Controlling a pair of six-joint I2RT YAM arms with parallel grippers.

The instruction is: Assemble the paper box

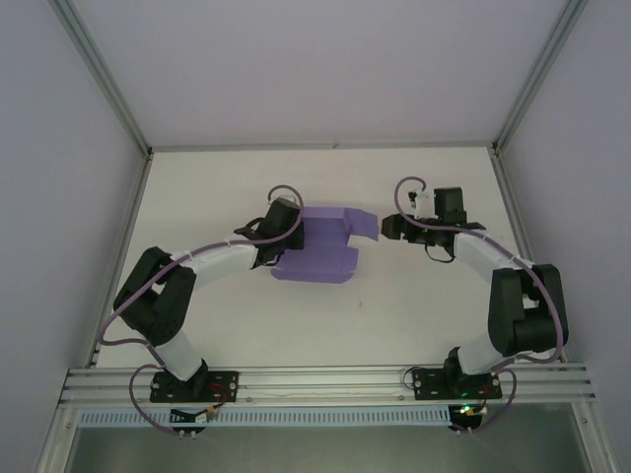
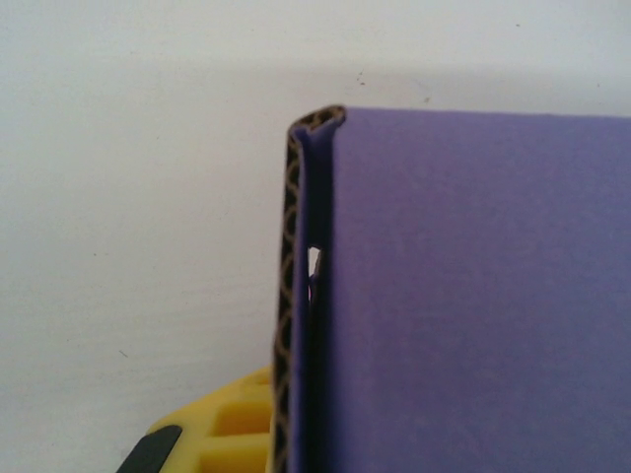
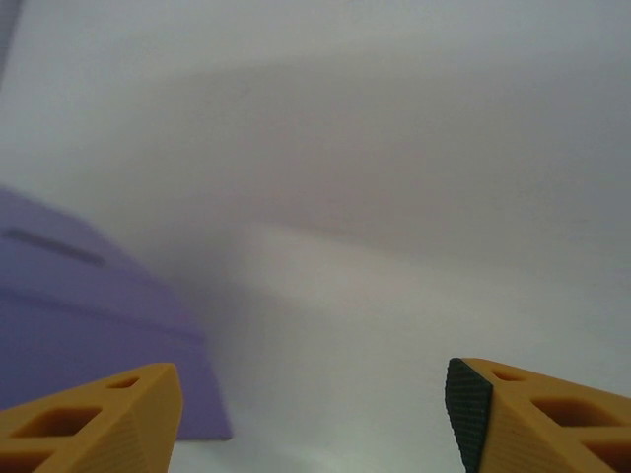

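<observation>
Half-folded paper box [image 1: 320, 248]: left gripper [image 1: 289, 235] clamped on 1 wall; right gripper [image 3: 315, 399] jaws apart, empty, box just to its left.

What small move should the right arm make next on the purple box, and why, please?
Probably ease the right gripper toward the nearest flap of the paper box: its jaws stand open, close to but not touching the card, while the left gripper is shut on the opposite edge.

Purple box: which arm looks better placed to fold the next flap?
Right, probably. The left gripper is clamped on the purple box at its left edge, steadying it; the right gripper is open, empty, beside its right flap.
</observation>
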